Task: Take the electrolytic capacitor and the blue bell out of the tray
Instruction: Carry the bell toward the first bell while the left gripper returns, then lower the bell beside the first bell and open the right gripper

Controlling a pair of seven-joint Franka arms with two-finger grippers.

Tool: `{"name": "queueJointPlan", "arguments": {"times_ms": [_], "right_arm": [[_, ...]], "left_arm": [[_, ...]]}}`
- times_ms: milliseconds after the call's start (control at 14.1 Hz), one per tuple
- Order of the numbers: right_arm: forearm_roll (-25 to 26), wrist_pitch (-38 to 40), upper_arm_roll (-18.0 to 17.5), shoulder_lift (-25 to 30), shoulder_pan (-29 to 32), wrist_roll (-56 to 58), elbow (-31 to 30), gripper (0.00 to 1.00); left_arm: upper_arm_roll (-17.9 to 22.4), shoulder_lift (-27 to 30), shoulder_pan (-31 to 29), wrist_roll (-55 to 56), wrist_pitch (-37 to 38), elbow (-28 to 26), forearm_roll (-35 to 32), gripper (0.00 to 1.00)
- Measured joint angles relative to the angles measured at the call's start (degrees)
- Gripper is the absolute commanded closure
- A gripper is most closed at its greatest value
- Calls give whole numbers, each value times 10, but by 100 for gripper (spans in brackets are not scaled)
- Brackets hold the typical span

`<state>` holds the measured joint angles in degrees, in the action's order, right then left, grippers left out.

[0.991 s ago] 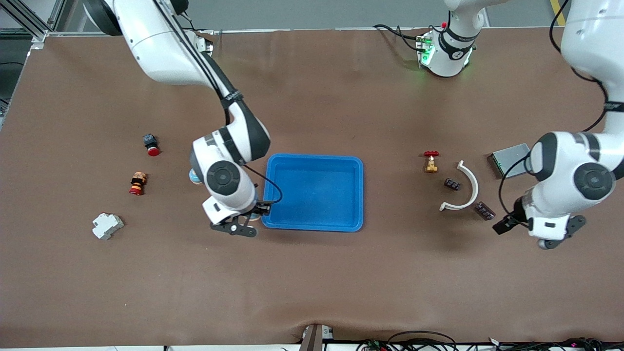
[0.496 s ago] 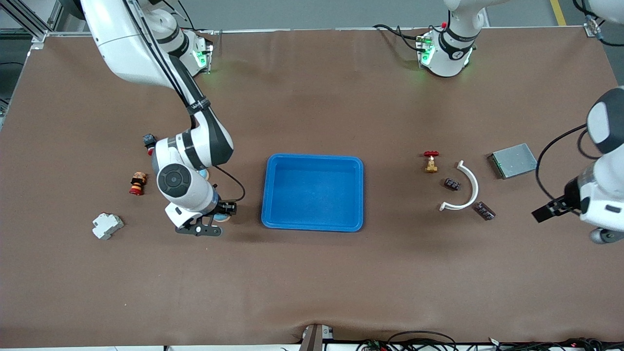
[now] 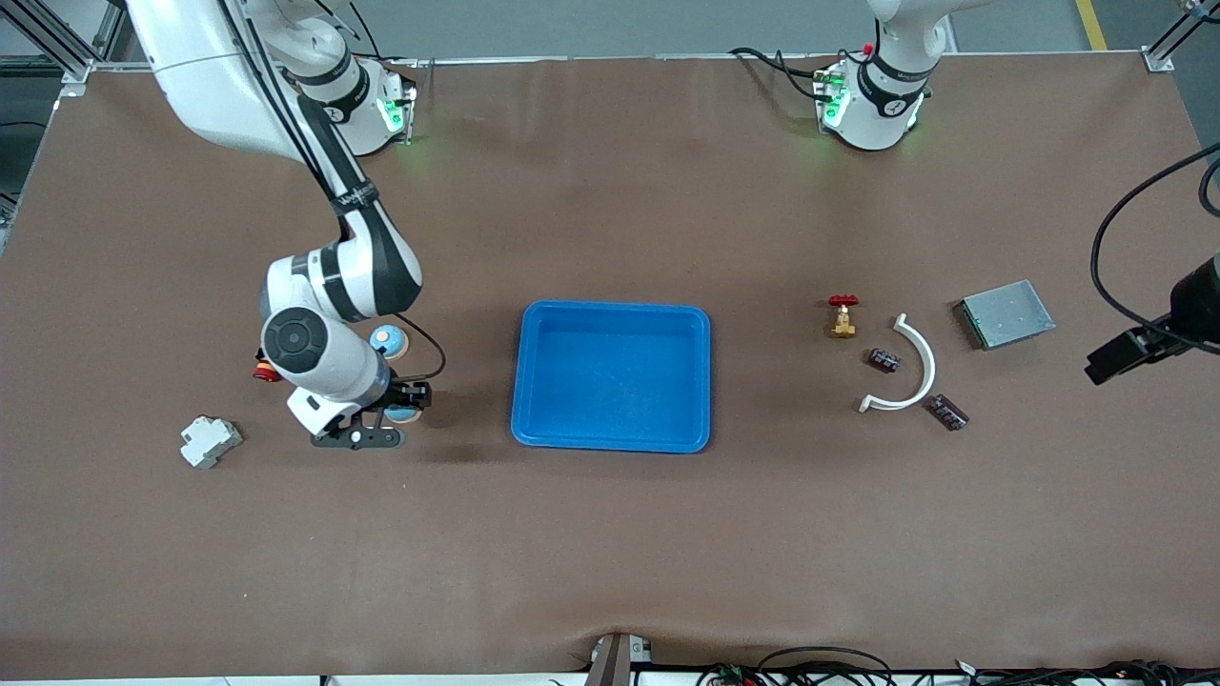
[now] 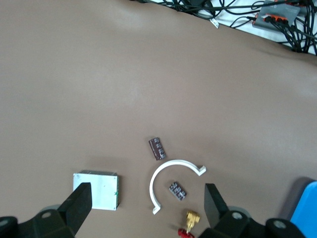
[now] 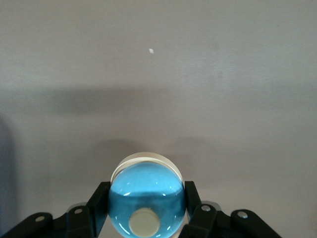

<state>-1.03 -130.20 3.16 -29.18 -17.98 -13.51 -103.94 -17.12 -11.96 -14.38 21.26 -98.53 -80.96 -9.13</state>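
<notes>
My right gripper [image 3: 393, 417] is shut on a blue dome bell [image 3: 407, 412] with a cream button, low over the table between the blue tray [image 3: 610, 444] and a white breaker. In the right wrist view the bell [image 5: 146, 191] fills the gap between the fingers [image 5: 100, 198]. Two small dark capacitors [image 3: 884, 359] [image 3: 948, 412] lie at the left arm's end of the table. My left gripper [image 4: 147, 201] is open and empty, high over them; the left wrist view shows both capacitors [image 4: 157, 148] [image 4: 178, 191].
A second blue bell [image 3: 389, 338] sits beside the right arm's wrist. A white curved piece [image 3: 917, 367], a brass valve with a red handle [image 3: 843, 315] and a metal plate [image 3: 1006, 312] lie by the capacitors. A white breaker [image 3: 210, 441] lies toward the right arm's end.
My right gripper has moved from the tray's edge toward the right arm's end of the table, carrying the bell. My left arm has drawn back toward the edge of the front view.
</notes>
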Motion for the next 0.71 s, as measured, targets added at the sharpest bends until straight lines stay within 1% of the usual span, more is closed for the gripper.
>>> {"name": "queueJointPlan", "arguments": {"times_ms": [142, 283, 354, 425, 496, 708], "right_arm": [[0, -9, 0, 10, 15, 27, -17, 100], [0, -24, 0, 14, 29, 52, -32, 100], [0, -34, 0, 15, 35, 61, -41, 100], [0, -45, 0, 16, 39, 67, -48, 100], [0, -55, 0, 16, 41, 71, -56, 100], [0, -79, -1, 16, 41, 74, -72, 100]], "left_arm": [[-2, 14, 1, -5, 23, 0, 4, 0], [-2, 30, 1, -24, 45, 0, 22, 0], [1, 39, 3, -38, 59, 0, 27, 0], [12, 49, 12, -49, 75, 0, 32, 0], [36, 59, 32, -58, 89, -1, 38, 0], [130, 92, 113, -91, 113, -17, 73, 0]]}}
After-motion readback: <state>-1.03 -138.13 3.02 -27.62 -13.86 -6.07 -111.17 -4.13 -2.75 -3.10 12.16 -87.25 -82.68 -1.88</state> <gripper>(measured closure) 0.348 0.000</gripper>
